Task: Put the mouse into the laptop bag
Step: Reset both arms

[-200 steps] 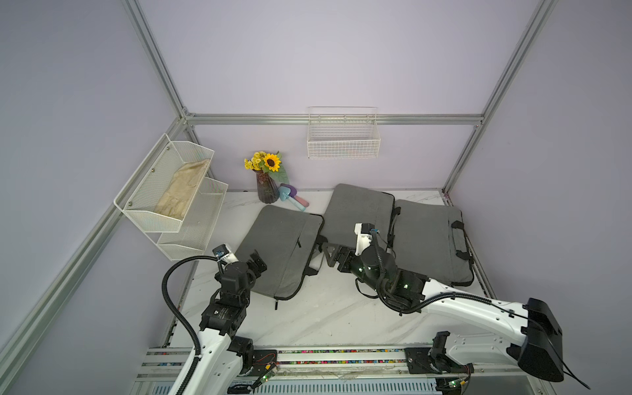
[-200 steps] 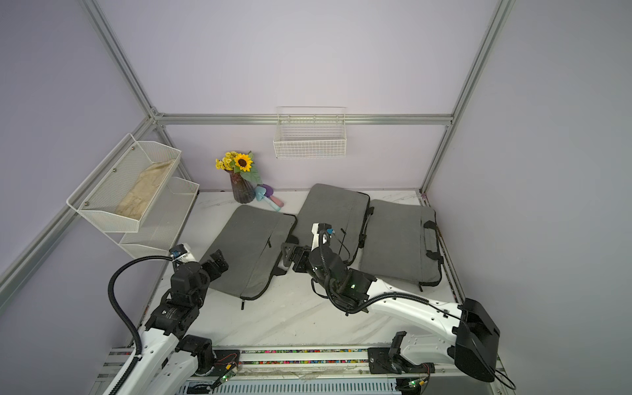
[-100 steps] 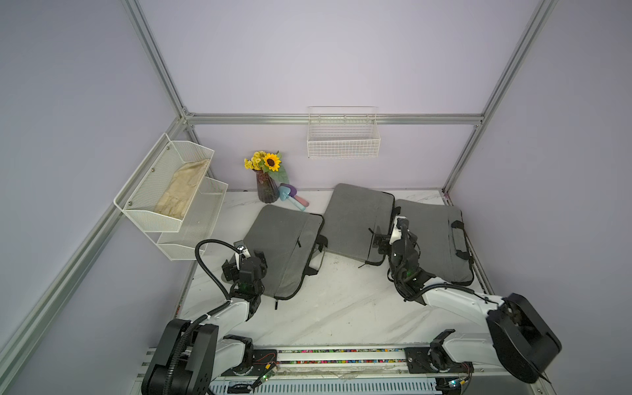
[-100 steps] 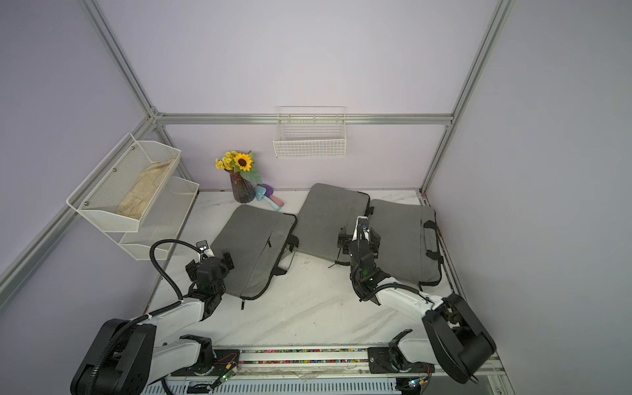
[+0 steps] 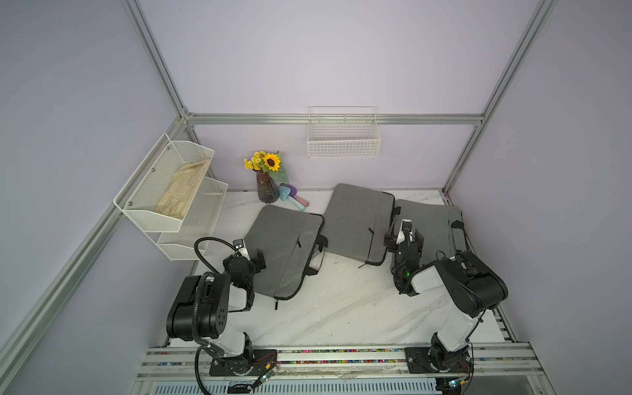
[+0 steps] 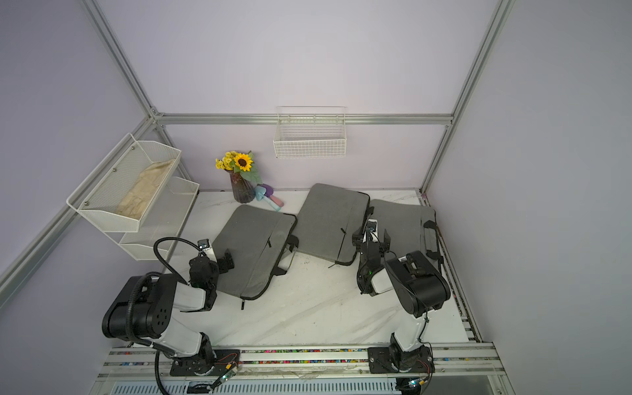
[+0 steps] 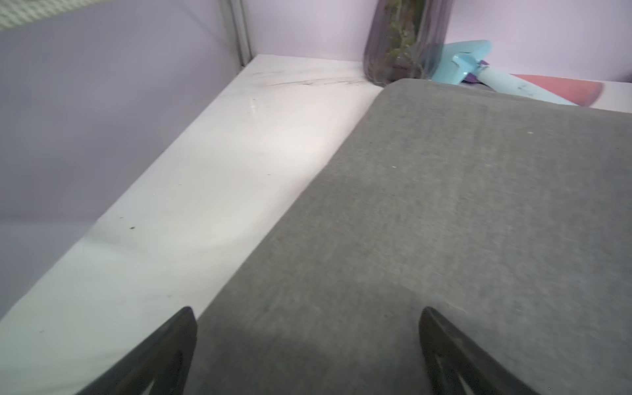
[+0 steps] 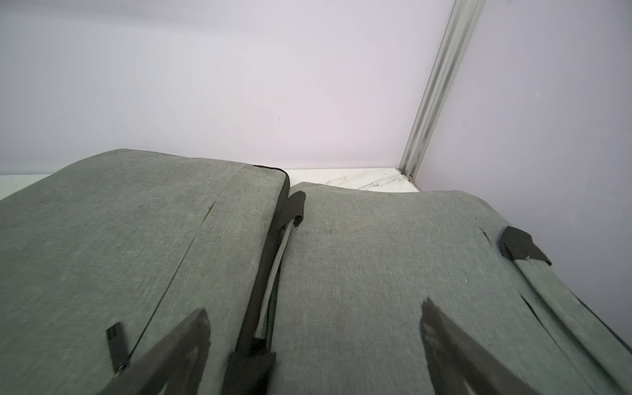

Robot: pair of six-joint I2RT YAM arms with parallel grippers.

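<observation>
Now, both jaws wide, nothing held.
At the edge of the left bag (image 5: 280,246), beside bare table (image 7: 171,205), hangs the left gripper (image 7: 307,313); the right gripper (image 8: 314,313) hangs where middle bag (image 8: 136,239) and right bag (image 8: 393,256) meet. Where the mouse is cannot be told.

Can't make out a single readable word, logo or number anywhere here, the laptop bags (image 5: 284,246) and wall basket (image 5: 343,147) just look blank.
</observation>
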